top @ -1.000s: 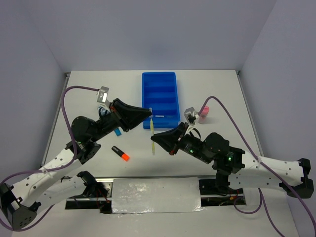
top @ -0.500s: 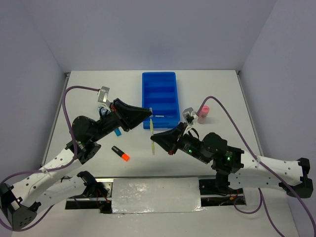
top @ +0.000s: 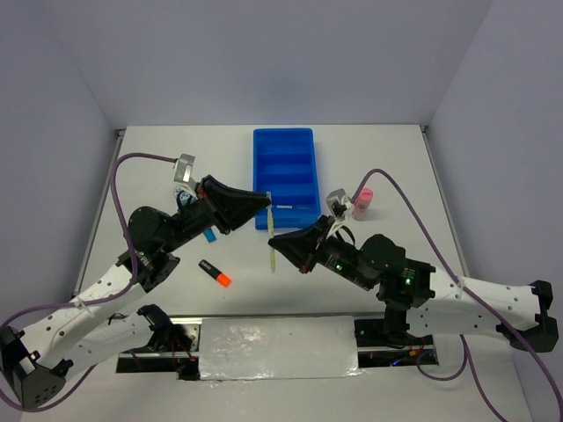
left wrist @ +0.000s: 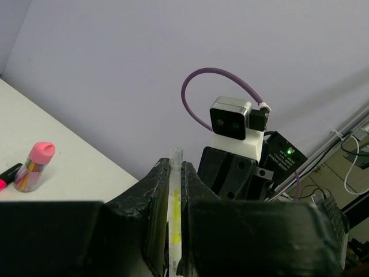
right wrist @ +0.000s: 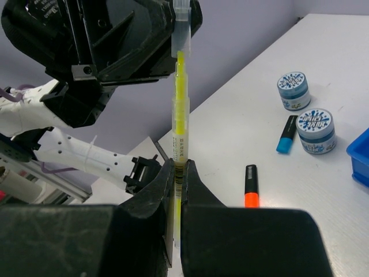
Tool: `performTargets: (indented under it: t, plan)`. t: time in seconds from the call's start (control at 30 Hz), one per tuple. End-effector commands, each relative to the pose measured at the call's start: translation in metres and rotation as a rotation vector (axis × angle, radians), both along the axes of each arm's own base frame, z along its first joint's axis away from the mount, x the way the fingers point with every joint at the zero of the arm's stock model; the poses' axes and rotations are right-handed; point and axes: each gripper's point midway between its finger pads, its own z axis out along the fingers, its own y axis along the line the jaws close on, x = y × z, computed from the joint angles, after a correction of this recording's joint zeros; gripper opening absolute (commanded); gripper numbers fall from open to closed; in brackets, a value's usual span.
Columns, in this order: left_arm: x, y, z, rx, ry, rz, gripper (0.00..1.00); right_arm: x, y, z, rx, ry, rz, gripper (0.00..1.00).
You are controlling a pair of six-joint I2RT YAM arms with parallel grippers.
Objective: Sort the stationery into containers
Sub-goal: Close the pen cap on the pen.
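Note:
A thin pale stick with a yellow core (top: 273,260) is held off the table between both grippers, just in front of the blue tray (top: 283,151). My left gripper (top: 266,207) is shut on its capped end (left wrist: 175,196). My right gripper (top: 275,244) is shut on its barcoded shaft (right wrist: 180,109). Another pale stick (top: 284,207) lies in the tray's nearest compartment. Two patterned-lid tubs (right wrist: 293,90) (right wrist: 315,130), a blue-ended marker (top: 209,235) and an orange-ended marker (top: 215,273) lie on the table to the left. The pink cylinder (top: 362,200) stands right of the tray.
A black marker with a pink end (left wrist: 6,175) lies beside the pink cylinder (left wrist: 34,167). The left arm hides the tubs in the top view. The table's near edge has a white strip (top: 277,347) between the arm bases.
The right gripper has shifted slightly with the stick. The left gripper has stayed shut on the stick's upper end and barely moved.

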Motion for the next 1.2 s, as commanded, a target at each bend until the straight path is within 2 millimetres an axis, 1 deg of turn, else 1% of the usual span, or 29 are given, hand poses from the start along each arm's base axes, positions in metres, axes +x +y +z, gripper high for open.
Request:
performTargets:
  t: [0.0, 0.2, 0.37, 0.47, 0.57, 0.63, 0.67, 0.7, 0.77, 0.8, 0.83, 0.87, 0.9, 0.93, 0.97, 1.0, 1.07, 1.1, 1.17]
  plan:
    - [-0.007, 0.003, 0.012, -0.041, -0.062, -0.013, 0.00, 0.004, -0.006, 0.034, 0.060, -0.041, -0.027, 0.00]
    - [-0.007, 0.003, 0.008, -0.031, -0.056, -0.007, 0.00, 0.008, -0.009, 0.039, 0.059, -0.049, -0.050, 0.00]
    - [-0.010, 0.000, 0.006, -0.031, -0.049, -0.037, 0.00, 0.018, -0.011, 0.047, 0.065, -0.067, -0.094, 0.00]
    - [-0.010, -0.001, 0.001, -0.024, -0.038, -0.037, 0.00, 0.022, -0.013, 0.063, 0.083, -0.114, -0.109, 0.00]
    - [-0.009, 0.000, -0.001, -0.023, -0.031, -0.034, 0.00, 0.026, -0.012, 0.075, 0.092, -0.164, -0.126, 0.00]
    - [-0.010, 0.000, -0.002, -0.017, -0.029, -0.037, 0.00, 0.031, -0.014, 0.086, 0.098, -0.228, -0.158, 0.00]
    - [-0.008, -0.001, -0.004, -0.003, -0.020, -0.034, 0.00, 0.036, -0.018, 0.092, 0.089, -0.258, -0.187, 0.00]
    - [-0.008, -0.002, -0.004, 0.012, -0.026, -0.029, 0.00, 0.037, -0.016, 0.094, 0.079, -0.276, -0.187, 0.00]
    - [-0.003, -0.003, -0.009, 0.073, -0.022, -0.008, 0.08, 0.034, -0.016, 0.102, 0.058, -0.326, -0.173, 0.00]
    - [-0.001, -0.004, -0.010, 0.097, -0.021, 0.000, 0.13, 0.032, -0.013, 0.102, 0.044, -0.343, -0.153, 0.00]
    - [0.001, -0.006, -0.014, 0.127, -0.015, 0.004, 0.17, 0.025, -0.004, 0.097, 0.013, -0.362, -0.095, 0.00]
    - [0.002, -0.005, -0.006, 0.136, -0.027, 0.015, 0.25, 0.023, -0.002, 0.097, 0.004, -0.369, -0.078, 0.00]
    - [0.005, -0.005, -0.013, 0.179, -0.017, 0.028, 0.28, 0.021, 0.001, 0.094, -0.007, -0.367, -0.059, 0.00]
    - [0.007, -0.006, -0.010, 0.188, -0.022, 0.034, 0.33, 0.019, 0.004, 0.087, -0.018, -0.365, -0.043, 0.00]
    - [0.008, -0.006, -0.011, 0.197, -0.026, 0.040, 0.33, 0.019, 0.005, 0.084, -0.018, -0.357, -0.040, 0.00]
    - [0.009, -0.005, -0.009, 0.195, -0.028, 0.045, 0.31, 0.019, 0.005, 0.083, -0.014, -0.355, -0.042, 0.00]
    - [0.009, -0.005, -0.008, 0.190, -0.035, 0.046, 0.23, 0.020, 0.007, 0.078, -0.021, -0.345, -0.040, 0.00]
    - [0.010, -0.005, -0.007, 0.188, -0.037, 0.048, 0.21, 0.020, 0.008, 0.076, -0.028, -0.341, -0.038, 0.00]
    - [0.010, -0.005, -0.007, 0.186, -0.039, 0.048, 0.21, 0.022, 0.008, 0.077, -0.028, -0.335, -0.046, 0.00]
